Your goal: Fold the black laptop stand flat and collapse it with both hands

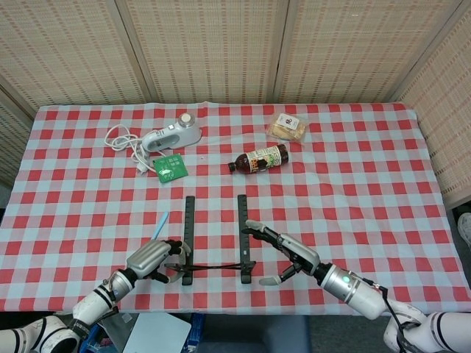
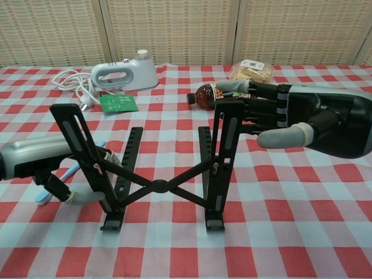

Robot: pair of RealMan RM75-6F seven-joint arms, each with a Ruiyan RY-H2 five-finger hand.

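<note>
The black laptop stand (image 1: pixel 214 238) (image 2: pixel 158 186) stands opened near the table's front edge, with two flat rails, a crossed linkage and two raised uprights. My left hand (image 1: pixel 150 258) (image 2: pixel 34 160) curls around the left upright from the outside, with the thumb low beside its foot. My right hand (image 1: pixel 292 253) (image 2: pixel 317 119) reaches in from the right with its fingers (image 2: pixel 251 106) stretched out against the top of the right upright. Its thumb is held apart, below and off the stand.
A blue toothbrush (image 1: pixel 160 225) lies just left of the stand, by my left hand. Further back are a brown bottle (image 1: pixel 257 159) on its side, a green card (image 1: pixel 170 166), a white handheld appliance with its cable (image 1: pixel 171 135) and a wrapped snack (image 1: pixel 288 126).
</note>
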